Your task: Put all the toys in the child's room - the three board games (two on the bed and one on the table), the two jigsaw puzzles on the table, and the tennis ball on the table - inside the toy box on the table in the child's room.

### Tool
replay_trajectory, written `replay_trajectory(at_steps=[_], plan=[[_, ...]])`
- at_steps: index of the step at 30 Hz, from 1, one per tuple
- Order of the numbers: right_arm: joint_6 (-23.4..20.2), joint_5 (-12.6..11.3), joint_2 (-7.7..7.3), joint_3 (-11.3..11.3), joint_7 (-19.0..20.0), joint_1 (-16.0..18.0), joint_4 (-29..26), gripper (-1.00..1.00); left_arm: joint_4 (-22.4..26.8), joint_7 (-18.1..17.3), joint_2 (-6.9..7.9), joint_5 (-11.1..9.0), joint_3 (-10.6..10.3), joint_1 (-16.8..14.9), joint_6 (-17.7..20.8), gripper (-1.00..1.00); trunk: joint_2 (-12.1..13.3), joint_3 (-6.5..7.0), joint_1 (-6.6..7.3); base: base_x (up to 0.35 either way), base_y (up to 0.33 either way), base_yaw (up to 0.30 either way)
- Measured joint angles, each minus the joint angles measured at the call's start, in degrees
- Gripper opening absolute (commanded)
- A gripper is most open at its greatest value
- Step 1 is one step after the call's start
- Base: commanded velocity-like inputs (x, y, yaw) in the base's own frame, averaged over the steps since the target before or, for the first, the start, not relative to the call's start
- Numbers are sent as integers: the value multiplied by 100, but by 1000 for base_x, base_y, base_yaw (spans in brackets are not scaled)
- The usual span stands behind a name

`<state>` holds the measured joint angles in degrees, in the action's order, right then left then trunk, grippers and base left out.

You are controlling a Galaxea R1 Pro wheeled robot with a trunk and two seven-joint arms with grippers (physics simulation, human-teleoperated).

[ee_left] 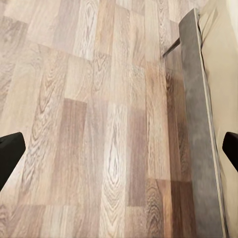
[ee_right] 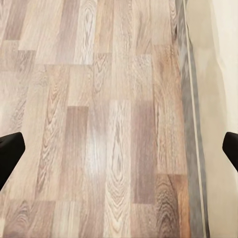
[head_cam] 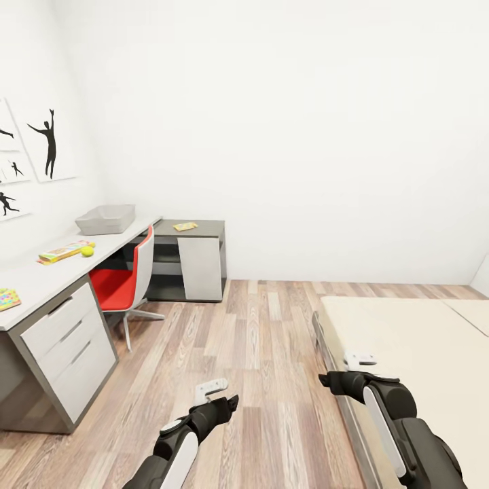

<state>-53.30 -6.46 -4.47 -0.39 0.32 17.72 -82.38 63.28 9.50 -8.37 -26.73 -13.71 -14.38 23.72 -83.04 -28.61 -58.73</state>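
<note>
Both end effectors, left and right, hang empty with fingers spread apart over the floor, toy box and tennis ball sitting on the tabletop.

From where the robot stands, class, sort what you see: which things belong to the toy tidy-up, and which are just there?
Job:
toy box
tennis ball
flat game box beside it
patterned puzzle
table
bed

Just there:
red chair
wall pictures
low cabinet

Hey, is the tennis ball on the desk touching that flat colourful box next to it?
Cannot tell. In the head view the tennis ball sits right at the end of the flat box on the table, too small to show contact or a gap.
</note>
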Motion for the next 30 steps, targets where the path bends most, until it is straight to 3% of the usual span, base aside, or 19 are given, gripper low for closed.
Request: replay_trajectory(at_steps=[30], plan=[[-25,-55,-8,-25,6,6,2,100,13,22,-16,-11,-7,-8,34,100,0,0,0,-1,0,-55]])
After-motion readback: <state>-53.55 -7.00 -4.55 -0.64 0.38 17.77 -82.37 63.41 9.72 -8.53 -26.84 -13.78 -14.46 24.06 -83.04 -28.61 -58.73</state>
